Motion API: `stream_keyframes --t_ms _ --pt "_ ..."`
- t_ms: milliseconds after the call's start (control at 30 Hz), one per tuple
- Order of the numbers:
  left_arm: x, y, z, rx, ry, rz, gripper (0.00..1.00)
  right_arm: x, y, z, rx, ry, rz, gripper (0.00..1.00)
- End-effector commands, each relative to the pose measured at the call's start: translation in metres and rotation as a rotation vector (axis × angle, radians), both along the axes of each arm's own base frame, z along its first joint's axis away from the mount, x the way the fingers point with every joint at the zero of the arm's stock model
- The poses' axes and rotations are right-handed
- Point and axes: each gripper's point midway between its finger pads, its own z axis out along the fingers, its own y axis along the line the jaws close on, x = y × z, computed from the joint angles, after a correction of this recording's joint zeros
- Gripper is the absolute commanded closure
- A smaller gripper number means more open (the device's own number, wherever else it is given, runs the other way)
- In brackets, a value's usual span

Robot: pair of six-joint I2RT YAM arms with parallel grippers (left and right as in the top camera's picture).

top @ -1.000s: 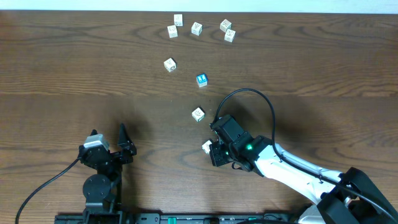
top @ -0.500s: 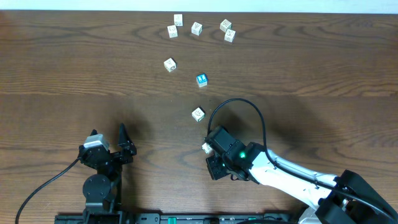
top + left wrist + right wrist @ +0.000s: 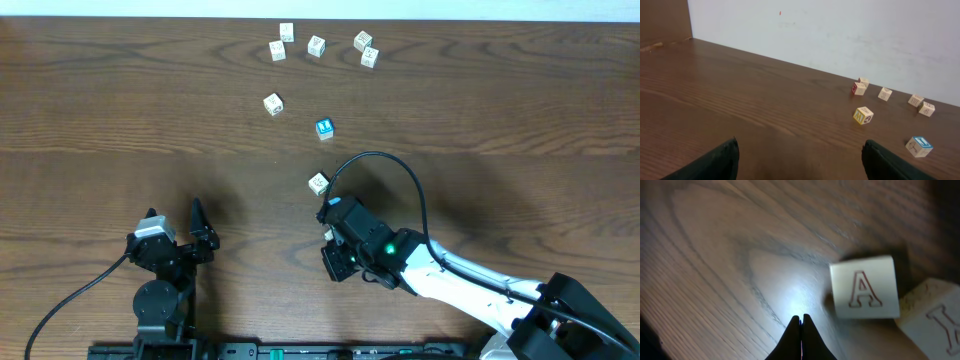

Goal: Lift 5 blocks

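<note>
In the right wrist view a cream block (image 3: pixel 865 294) printed with a red A lies on the table just right of my right gripper (image 3: pixel 801 318). The gripper's fingers are pressed together with nothing between them. A second cream block (image 3: pixel 935 316) touches the A block's lower right corner. Overhead, my right gripper (image 3: pixel 330 214) covers most of these two. Beyond it lie a pale block (image 3: pixel 318 184), a blue-faced block (image 3: pixel 324 128) and a yellowish block (image 3: pixel 273 104). My left gripper (image 3: pixel 800 161) rests open at the near left, far from every block.
Several similar pale cubes (image 3: pixel 316 46) are clustered at the table's far edge, seen in the left wrist view in front of a white wall (image 3: pixel 840 30). The right arm's black cable (image 3: pixel 400 175) loops over the table behind the gripper.
My right gripper has slid left across the table, staying shut, and now hides more of the block beside it. The left arm and the other blocks have not moved.
</note>
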Motion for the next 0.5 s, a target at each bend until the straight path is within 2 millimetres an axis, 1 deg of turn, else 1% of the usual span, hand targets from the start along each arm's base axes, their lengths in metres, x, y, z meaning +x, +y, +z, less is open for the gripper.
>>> stream_keyframes --t_ms 0,200,333,467 --pt "-0.001 0.001 -0.018 0.009 0.049 0.008 0.21 0.003 -0.002 -0.002 -0.003 -0.014 0.038 0.99" --pt "-0.001 0.001 -0.018 0.009 0.049 0.008 0.21 0.011 -0.009 -0.014 -0.02 0.0 0.03 0.99" --pt "-0.001 0.001 -0.018 0.009 0.049 0.008 0.21 0.013 -0.008 -0.014 -0.006 -0.01 0.069 0.99" --pt "-0.001 0.001 -0.018 0.009 0.049 0.008 0.21 0.02 -0.014 -0.014 -0.01 -0.02 0.055 0.99"
